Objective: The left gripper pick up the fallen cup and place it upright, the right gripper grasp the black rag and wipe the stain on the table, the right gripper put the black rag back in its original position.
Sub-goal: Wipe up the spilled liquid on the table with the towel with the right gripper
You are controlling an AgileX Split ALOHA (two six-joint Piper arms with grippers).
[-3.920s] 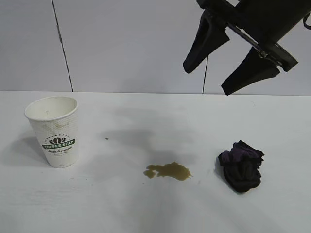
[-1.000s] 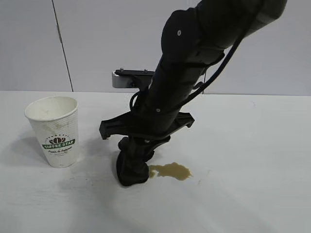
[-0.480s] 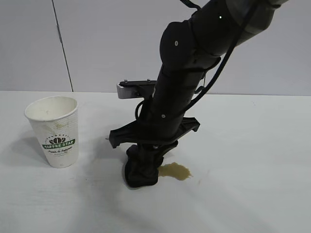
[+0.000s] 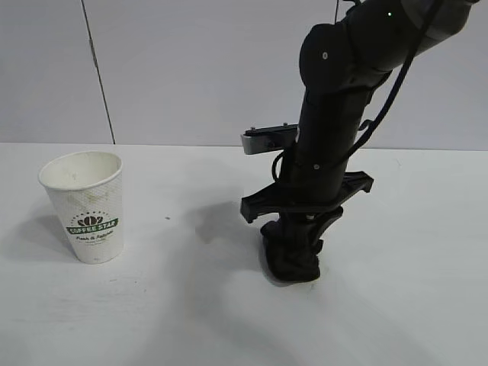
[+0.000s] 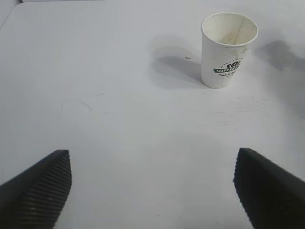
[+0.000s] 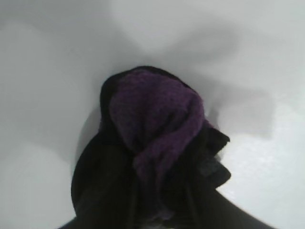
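Fingers of the right gripper [image 4: 293, 248] clamped on the black rag [image 4: 292, 258], pointing straight down, pressing the wad flat against the table [image 4: 427, 252]. Seen from the right wrist: purple patch bunched at the middle of the black rag [image 6: 152, 143], black folds around it, white tabletop [image 6: 43, 86] on all sides. No brown puddle showing around the cloth in any view. Well to the left of the rag in the exterior view, standing upright and apart from it: the cup [image 4: 85, 206], mouth up, green logo band facing the camera. Raised over bare table short of the cup [image 5: 228, 49]: the left gripper [image 5: 152, 191], fingers spread wide apart, holding nothing, only its two ribbed black fingertips [image 5: 40, 183] visible.
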